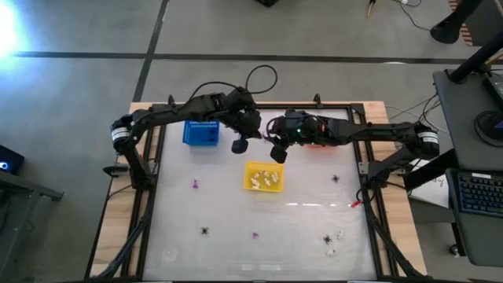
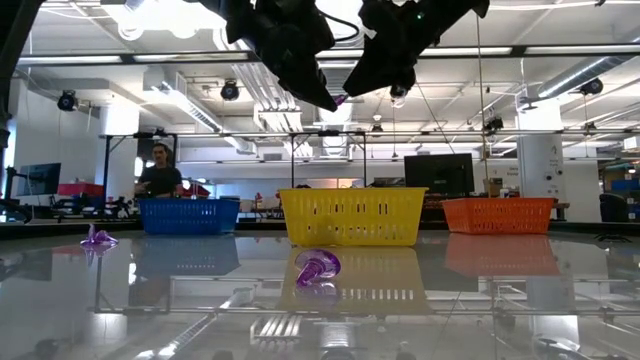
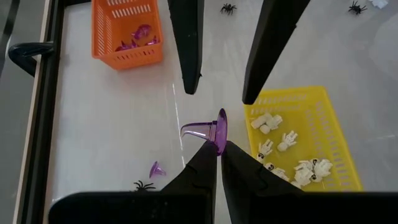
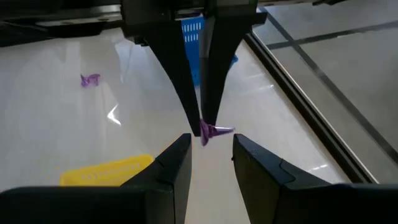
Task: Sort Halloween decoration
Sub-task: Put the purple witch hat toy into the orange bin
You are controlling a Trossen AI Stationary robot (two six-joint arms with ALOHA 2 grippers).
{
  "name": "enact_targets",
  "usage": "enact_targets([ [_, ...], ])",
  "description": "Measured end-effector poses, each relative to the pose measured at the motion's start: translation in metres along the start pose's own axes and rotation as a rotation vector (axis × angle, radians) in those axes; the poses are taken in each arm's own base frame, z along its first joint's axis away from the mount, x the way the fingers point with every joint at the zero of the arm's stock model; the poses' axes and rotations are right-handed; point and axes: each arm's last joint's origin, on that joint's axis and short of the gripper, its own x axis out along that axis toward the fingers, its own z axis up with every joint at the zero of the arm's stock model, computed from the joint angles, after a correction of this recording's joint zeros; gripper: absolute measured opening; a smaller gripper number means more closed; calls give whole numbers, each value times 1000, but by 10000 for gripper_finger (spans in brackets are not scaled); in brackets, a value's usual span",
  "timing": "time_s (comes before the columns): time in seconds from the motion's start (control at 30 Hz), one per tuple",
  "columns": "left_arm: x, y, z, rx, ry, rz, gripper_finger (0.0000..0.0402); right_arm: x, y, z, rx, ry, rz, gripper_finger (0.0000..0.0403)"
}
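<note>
My left gripper [image 3: 217,147] hangs above the table between the blue basket [image 1: 201,132] and the yellow basket [image 1: 263,176], shut on a small purple hat-shaped trinket [image 3: 205,130]. My right gripper [image 4: 211,147] is open and faces it; its two fingers [image 3: 191,74] stand just short of the trinket, one to each side, touching nothing. Both meet high in the low view, where the purple piece [image 2: 341,100] shows between them. White figures [image 3: 292,155] lie in the yellow basket, and purple pieces [image 3: 138,38] lie in the orange basket [image 3: 126,32]. My left gripper pinches the purple trinket by its flat brim [image 3: 221,132] between the two fingertips [image 4: 198,118], slanting down from above. The trinket is lifted clear of the table, and its pointed cone [image 3: 193,129] sticks out sideways from the fingers.
Loose trinkets lie on the glass: purple ones [image 1: 195,185] [image 1: 255,234], black spiders [image 1: 204,231] [image 1: 335,178] [image 1: 327,239] and white bits [image 1: 339,234]. A dark frame [image 1: 149,169] edges the table. A person [image 2: 158,172] stands in the room beyond.
</note>
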Motion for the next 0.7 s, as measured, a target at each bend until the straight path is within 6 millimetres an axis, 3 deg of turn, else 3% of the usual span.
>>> enact_targets([
  [0.53,0,1,2,9,-29,-14,0,0,-1,2,57,-18,-1,76],
  [0.7,0,2,3,14,-40,-9,0,8,-1,-1,58,-6,-6,77],
])
